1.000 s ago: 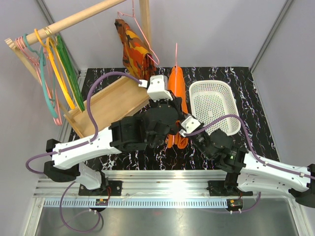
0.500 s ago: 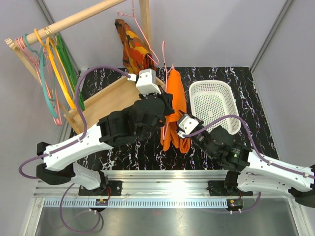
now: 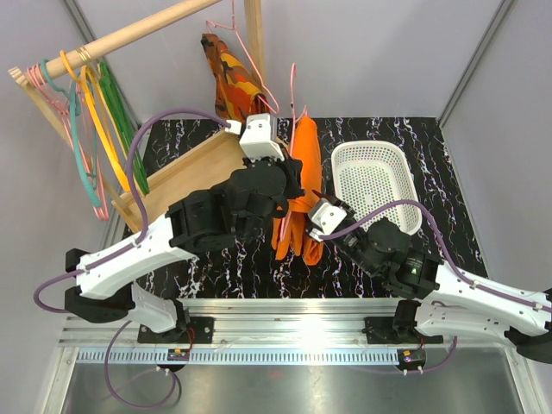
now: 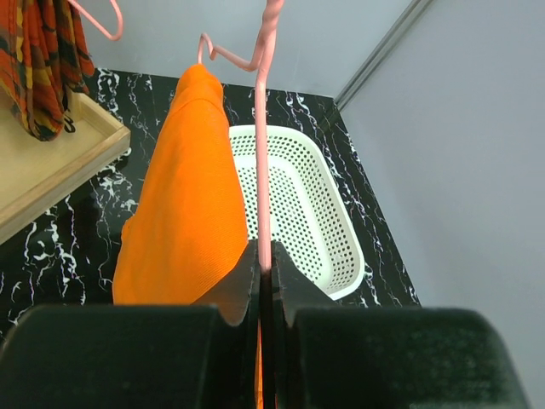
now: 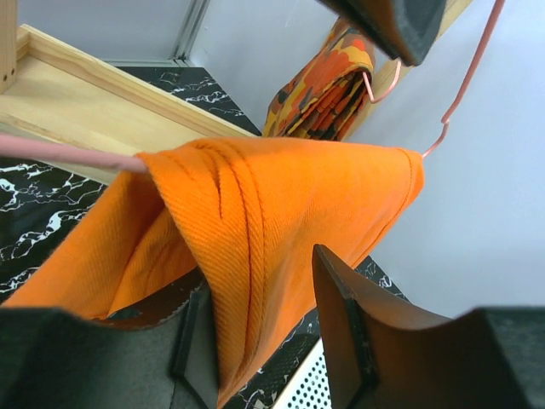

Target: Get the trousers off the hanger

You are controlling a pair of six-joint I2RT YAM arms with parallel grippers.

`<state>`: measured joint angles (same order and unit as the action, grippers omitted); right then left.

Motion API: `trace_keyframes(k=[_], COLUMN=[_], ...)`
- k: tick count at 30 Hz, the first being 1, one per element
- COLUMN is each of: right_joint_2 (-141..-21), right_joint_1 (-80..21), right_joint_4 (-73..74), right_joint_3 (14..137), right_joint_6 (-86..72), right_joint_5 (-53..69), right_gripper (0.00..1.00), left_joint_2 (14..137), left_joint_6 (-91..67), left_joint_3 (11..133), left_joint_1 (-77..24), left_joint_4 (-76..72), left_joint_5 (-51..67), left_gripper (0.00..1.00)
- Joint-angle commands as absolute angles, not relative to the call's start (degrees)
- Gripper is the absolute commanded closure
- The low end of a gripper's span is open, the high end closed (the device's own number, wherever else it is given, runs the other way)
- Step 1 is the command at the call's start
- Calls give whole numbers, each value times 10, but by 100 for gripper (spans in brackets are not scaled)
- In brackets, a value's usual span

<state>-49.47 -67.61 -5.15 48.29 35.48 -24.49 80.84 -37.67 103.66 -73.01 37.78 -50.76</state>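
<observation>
Hanging at the far left, spare plastic hangers (image 3: 90, 129) and a wooden tray (image 3: 185, 181) lie at 9 o'clock from the action, well apart from it. The left end effector (image 4: 264, 277) is clenched on the wire of the hanger (image 4: 261, 153), holding the pink frame upright above the bench (image 3: 431, 172), its long axis running 12 to 6 in the overhead view. The trousers (image 4: 183, 204) drape over that frame, folds trailing toward 6 o'clock. The right end effector (image 5: 260, 290), between 5 and 6 o'clock from the left one and the nearer to the loose cloth, has a fold between its jaws and appears to be grasping it. Sliding the cloth free likely means pulling toward 5 o'clock. A white basket (image 3: 369, 144) sits just beside at 3 o'clock; a patterned garment (image 3: 231, 82) hangs near at 11.
</observation>
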Motion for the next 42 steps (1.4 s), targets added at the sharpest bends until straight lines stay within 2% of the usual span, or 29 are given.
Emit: trace_keyframes(k=[1, 8, 21, 37, 38, 39, 42], right_joint_2=[-495, -492, -519, -578, -584, -587, -592], right_joint_1=[-679, -679, -679, -679, -679, -679, -679], right_joint_4=[-45, -33, -171, -214, -215, -212, -200], right_joint_3=[513, 517, 509, 541, 546, 549, 560], right_joint_6=[347, 345, 393, 381, 381, 384, 394], right_joint_5=[-241, -239, -327, -313, -312, -314, -319], right_gripper=[50, 50, 53, 48, 50, 64, 85], left_joint_2=[802, 813, 834, 860, 863, 862, 853], left_joint_6=[-341, -321, -329, -343, -344, -343, -348], left_joint_3=[1103, 1128, 1136, 1165, 1168, 1167, 1151], left_joint_1=[-727, -727, -727, -727, -727, -727, -725], left_joint_4=[303, 301, 308, 319, 321, 327, 337], left_joint_5=[-541, -554, -557, -530, -530, -531, -541], left_gripper=[100, 100, 100, 100, 100, 100, 100])
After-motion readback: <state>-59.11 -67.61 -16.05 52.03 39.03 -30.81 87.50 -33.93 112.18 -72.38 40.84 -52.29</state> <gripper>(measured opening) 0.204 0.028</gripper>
